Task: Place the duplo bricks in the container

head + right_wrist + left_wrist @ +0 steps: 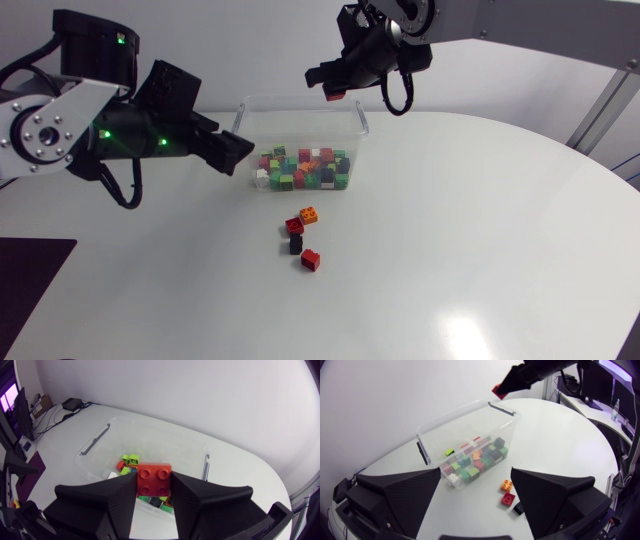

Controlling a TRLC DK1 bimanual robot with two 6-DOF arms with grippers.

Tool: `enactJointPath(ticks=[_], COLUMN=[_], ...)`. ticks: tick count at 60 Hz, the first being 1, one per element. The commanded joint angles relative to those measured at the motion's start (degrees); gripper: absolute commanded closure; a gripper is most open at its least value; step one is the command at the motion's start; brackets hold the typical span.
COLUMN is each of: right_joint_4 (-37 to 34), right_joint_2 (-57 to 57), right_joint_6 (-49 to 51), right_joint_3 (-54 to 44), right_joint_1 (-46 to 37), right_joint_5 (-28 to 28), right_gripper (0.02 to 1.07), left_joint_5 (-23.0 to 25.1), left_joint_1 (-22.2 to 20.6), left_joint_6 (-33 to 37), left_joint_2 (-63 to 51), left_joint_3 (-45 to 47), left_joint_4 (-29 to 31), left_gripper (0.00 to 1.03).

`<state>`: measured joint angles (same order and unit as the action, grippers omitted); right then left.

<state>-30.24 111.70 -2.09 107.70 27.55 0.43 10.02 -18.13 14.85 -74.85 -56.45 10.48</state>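
White desk point(480, 220), seen from above, carrying a clear plastic container point(270, 125) near its far side. Both arms enter from the side edges.

Right end effector point(335, 88): closed on a held red brick point(336, 96), gripped from two sides and raised off the desk. From overhead it hangs over the far rim of the container. In the right wrist view the held red brick point(155, 480) sits stud side up between the two fingers of the right end effector point(154, 491). The open container point(150, 440) lies directly below and ahead of it.

Left end effector point(238, 150): fingers spread wide, holding nothing, and poised just beside the container's left wall. In the left wrist view the container point(435, 435) lies ahead of the left end effector point(475, 475), in line with the gap between its fingers.

Stored bricks point(305, 168): a mixed heap of green, red, white, orange and dark pieces on the container floor.

Loose bricks: four lie on the desk just in front of the container. An orange brick point(311, 214) and a second red brick point(294, 225) lie close together. A black brick point(296, 243) is just beside them. A third red brick point(310, 260) lies slightly apart, farthest from the container. In the left wrist view the orange brick point(507, 485), the second red brick point(508, 498) and the black brick point(518, 507) lie close beside one finger of the left end effector. The first two show inside its gap, the black one partly behind that finger.
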Motion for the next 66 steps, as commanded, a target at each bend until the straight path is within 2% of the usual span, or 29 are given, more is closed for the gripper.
enactJointPath(ticks=[1, 11, 23, 27, 31, 35, 40, 51, 66], right_joint_4=[2.55, 7.48, 12.05, 14.51, 14.95, 14.24, 13.19, 10.64, 10.38], right_joint_2=[1.94, 4.40, 8.53, 9.94, 11.61, 12.14, 10.12, 0.27, -21.17], right_joint_6=[1.03, 1.91, 2.09, 3.05, 3.58, 3.93, 3.85, 3.93, 5.43], right_joint_3=[1.28, 1.02, 1.90, 1.81, 3.57, 5.33, 5.68, 0.14, -22.53], right_joint_1=[0.40, 0.13, 0.49, 1.10, 1.10, 1.28, 1.10, -0.22, -2.24], right_joint_5=[-0.07, -0.51, -0.34, 1.24, 1.86, 3.35, 3.62, 3.09, -2.18], right_gripper=[0.75, 0.75, 0.74, 0.73, 0.54, 0.27, 0.15, 0.11, 0.11], left_joint_5=[1.76, 2.99, 3.51, 3.51, 3.51, 3.51, 3.43, 3.16, 2.99], left_joint_1=[0.02, -0.77, -4.19, -5.25, -5.78, -6.65, -7.09, -8.59, -10.52], left_joint_6=[2.20, 4.84, 7.47, 8.44, 9.23, 9.93, 10.46, 14.15, 18.37], left_joint_2=[2.60, 4.71, 5.42, 4.45, 3.04, 1.72, 0.05, -5.31, -15.06], left_joint_3=[3.89, 8.98, 13.91, 14.79, 14.70, 14.70, 14.35, 12.76, 6.70], left_joint_4=[-0.64, 0.07, 1.03, 1.03, 1.21, 1.38, 1.38, 1.47, 2.53], left_gripper=[0.06, 0.06, 0.06, 0.06, 0.06, 0.06, 0.06, 0.07, 0.07])
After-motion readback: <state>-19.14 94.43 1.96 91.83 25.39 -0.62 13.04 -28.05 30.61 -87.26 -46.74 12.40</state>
